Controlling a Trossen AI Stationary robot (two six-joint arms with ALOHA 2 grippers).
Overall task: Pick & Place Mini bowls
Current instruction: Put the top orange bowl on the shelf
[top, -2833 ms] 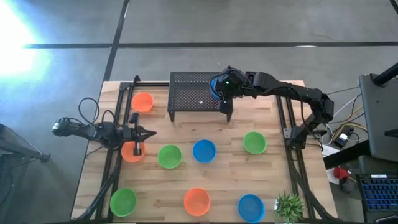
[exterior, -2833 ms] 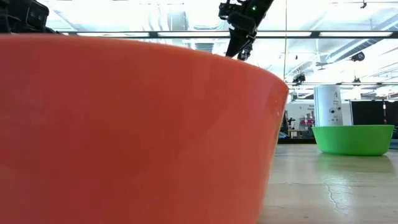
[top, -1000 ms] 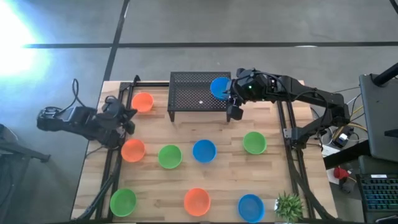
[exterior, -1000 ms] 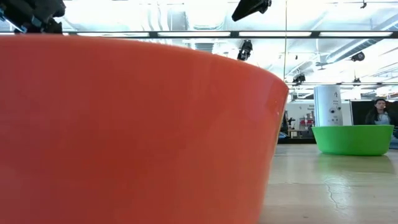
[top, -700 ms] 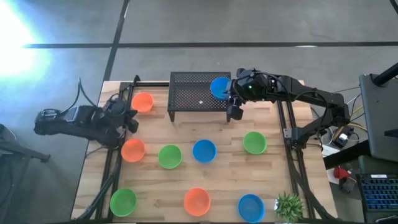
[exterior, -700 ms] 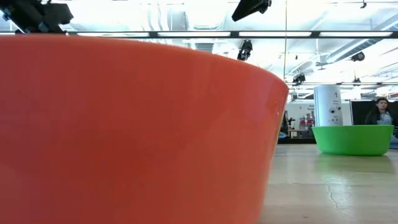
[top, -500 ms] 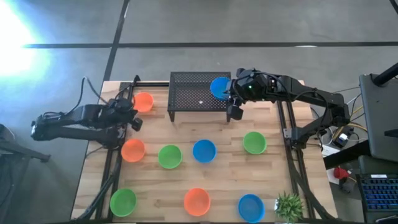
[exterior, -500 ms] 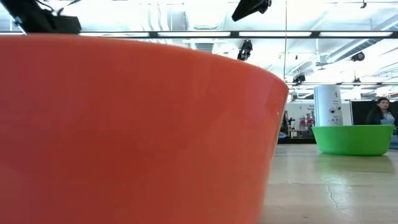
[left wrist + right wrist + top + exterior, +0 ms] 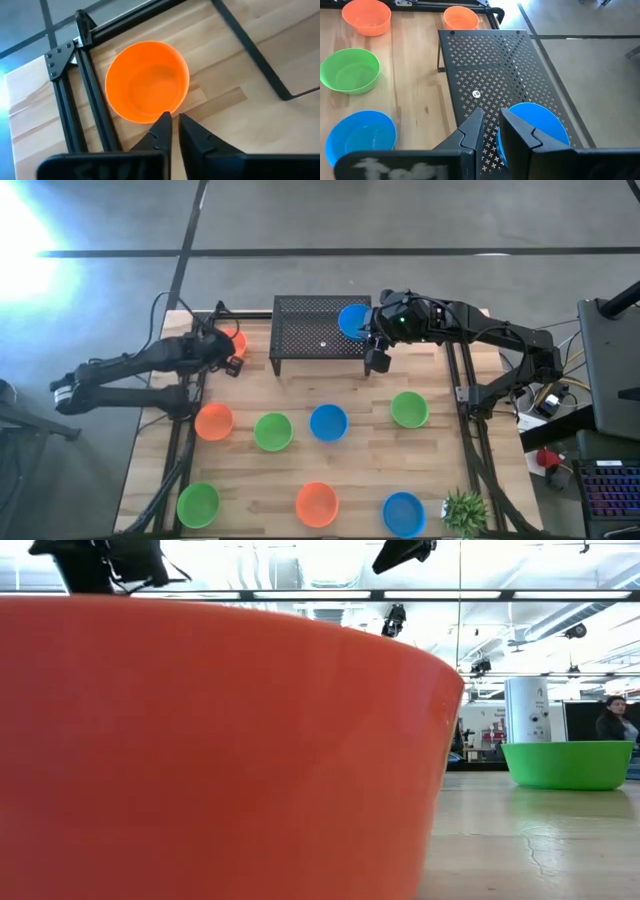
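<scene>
Left pincer: you are seeing it hanging over the back left corner of the wooden surface, its fingers drawn almost together with only a slit between them, gripping nothing; in the left wrist view the tips are lying just at the near rim of the orange-red bowl.
Back left orange-red bowl: it is sitting beside the black frame rail, partly under the left arm.
Middle row: you are looking at an orange-red bowl, a green bowl, a blue bowl and, farther right, a green bowl, all apart from each other.
Front row: a green bowl, an orange-red bowl and a blue bowl are sitting along the near edge, with a small potted plant just right of the blue one.
Black perforated rack: it is standing at the back centre, carrying a blue bowl on its right end.
Right pincer: you are seeing it just off the rack's right end, beside that blue bowl, fingers narrowly parted and holding nothing.
</scene>
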